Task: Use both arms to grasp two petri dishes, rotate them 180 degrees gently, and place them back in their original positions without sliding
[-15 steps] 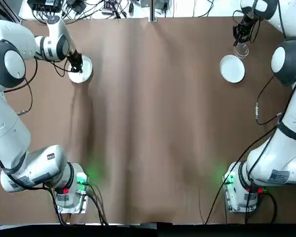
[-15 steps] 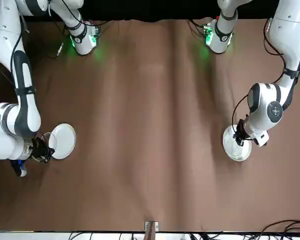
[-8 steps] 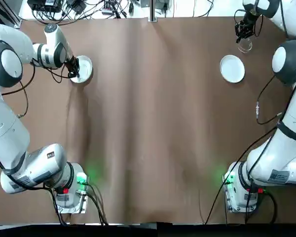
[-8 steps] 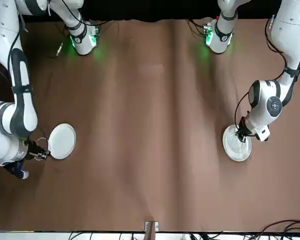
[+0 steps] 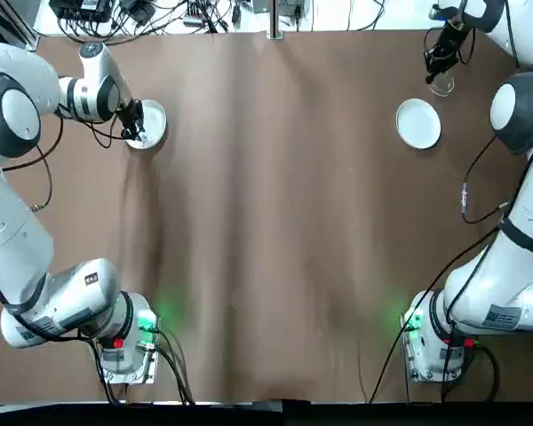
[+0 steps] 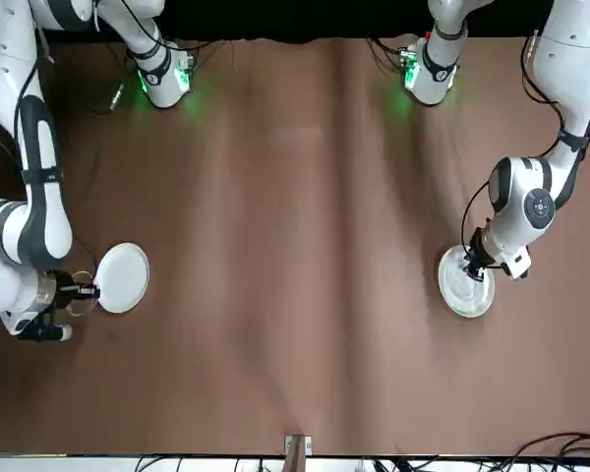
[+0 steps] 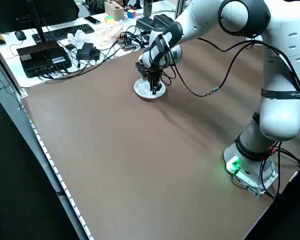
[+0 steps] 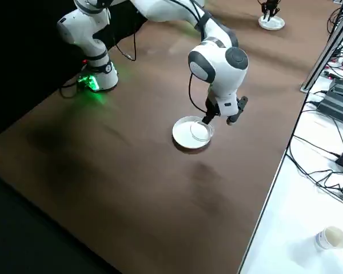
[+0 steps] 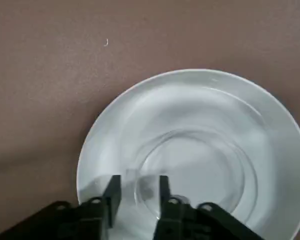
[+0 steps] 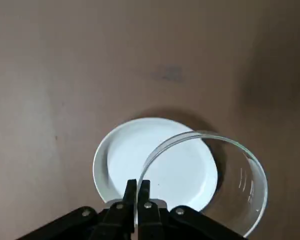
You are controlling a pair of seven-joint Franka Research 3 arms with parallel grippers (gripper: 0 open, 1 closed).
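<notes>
In the left wrist view a clear glass petri dish (image 9: pixel 195 170) rests on a white saucer (image 9: pixel 115 130). My left gripper (image 9: pixel 137 182) is open, one finger inside and one outside the dish's near rim. Seen from above, that left gripper (image 5: pixel 133 129) stands at the saucer's (image 5: pixel 153 120) edge at the far left. My right gripper (image 10: pixel 138 185) is shut on the rim of a second clear petri dish (image 10: pixel 225 200), held tilted in the air above its white saucer (image 10: pixel 120 155). From overhead, the right gripper (image 5: pixel 437 67) and its dish (image 5: pixel 441 86) hang beyond the bare saucer (image 5: pixel 418 123).
The brown table (image 5: pixel 275 222) stretches between the two saucers. Cables and black boxes (image 7: pixel 45 52) crowd the white bench beyond the far edge. A paper cup (image 8: pixel 330 237) stands on the bench to the right. Both arm bases (image 5: pixel 124 342) glow green at the near edge.
My right gripper has kept its petri dish raised off the saucer and moved it only slightly. The left gripper has shifted slightly at its saucer's rim.
</notes>
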